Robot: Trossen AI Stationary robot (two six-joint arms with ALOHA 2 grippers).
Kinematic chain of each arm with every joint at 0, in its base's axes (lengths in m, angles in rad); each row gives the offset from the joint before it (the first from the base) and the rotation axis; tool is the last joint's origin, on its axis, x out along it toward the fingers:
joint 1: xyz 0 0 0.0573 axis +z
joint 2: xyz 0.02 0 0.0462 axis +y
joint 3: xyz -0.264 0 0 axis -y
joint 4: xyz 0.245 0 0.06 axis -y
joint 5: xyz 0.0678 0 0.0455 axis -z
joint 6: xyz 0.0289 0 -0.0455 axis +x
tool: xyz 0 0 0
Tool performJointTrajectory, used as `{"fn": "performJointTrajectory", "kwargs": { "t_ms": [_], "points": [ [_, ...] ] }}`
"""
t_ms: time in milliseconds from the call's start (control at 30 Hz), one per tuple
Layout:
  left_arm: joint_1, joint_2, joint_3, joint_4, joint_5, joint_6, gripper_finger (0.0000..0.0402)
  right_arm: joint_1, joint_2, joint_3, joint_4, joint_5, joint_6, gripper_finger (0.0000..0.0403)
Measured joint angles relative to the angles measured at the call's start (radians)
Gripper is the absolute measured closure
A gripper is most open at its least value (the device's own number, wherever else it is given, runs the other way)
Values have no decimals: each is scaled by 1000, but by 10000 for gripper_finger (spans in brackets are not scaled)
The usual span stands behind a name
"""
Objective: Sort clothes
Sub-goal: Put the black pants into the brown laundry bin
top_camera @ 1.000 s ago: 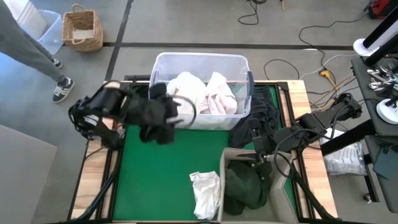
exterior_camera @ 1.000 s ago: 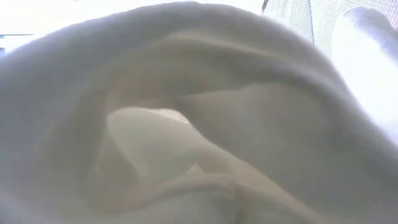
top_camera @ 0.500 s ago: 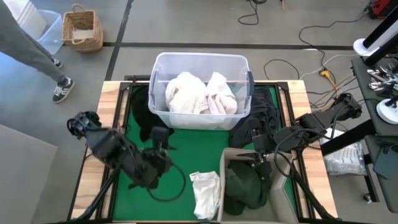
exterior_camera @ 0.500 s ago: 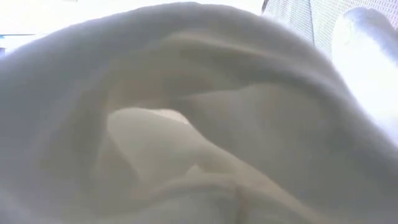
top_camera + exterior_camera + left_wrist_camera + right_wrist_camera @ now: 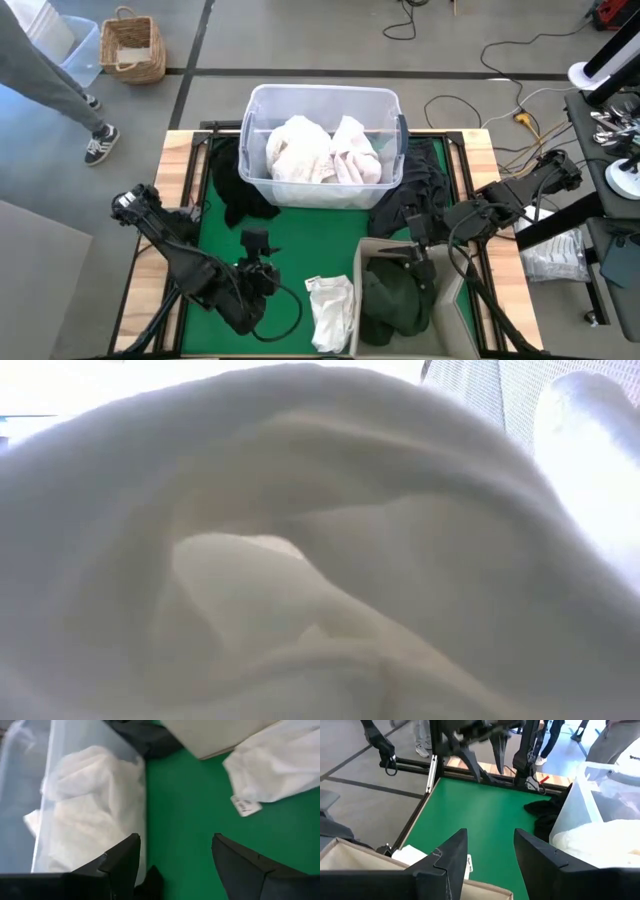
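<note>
The left gripper (image 5: pixel 262 272) hovered empty over the green desk (image 5: pixel 300 245), jaws apart, just beside a crumpled white garment (image 5: pixel 330 308). The right gripper (image 5: pixel 418 252), jaws apart, hung over the beige fabric box (image 5: pixel 362 250) holding a dark green garment (image 5: pixel 392 300). The white piece looked light and limp; pinching a raised fold should lift it. Pale clothes (image 5: pixel 322 150) filled the clear tub (image 5: pixel 320 95); black clothes (image 5: pixel 415 195) lay beside it.
</note>
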Motion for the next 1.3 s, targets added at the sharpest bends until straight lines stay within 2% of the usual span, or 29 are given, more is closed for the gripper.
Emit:
{"fn": "performJointTrajectory", "kwargs": {
  "t_ms": [233,467,667,1133,1300],
  "points": [
    [-37,-8,-114,9,-120,-149,187,0,51,82,22,0,-54,238],
    [-73,-18,-201,2,-230,-237,204,-10,163,205,9,30,-78,229],
    [-81,-61,-267,-38,-232,-394,214,-44,278,379,-92,53,-73,223],
    [-83,-200,-474,-74,-222,-723,216,-130,532,883,-506,52,-66,220],
    [-83,-242,-533,-157,-109,-896,216,-165,602,988,-563,52,-101,220]
  ]
}}
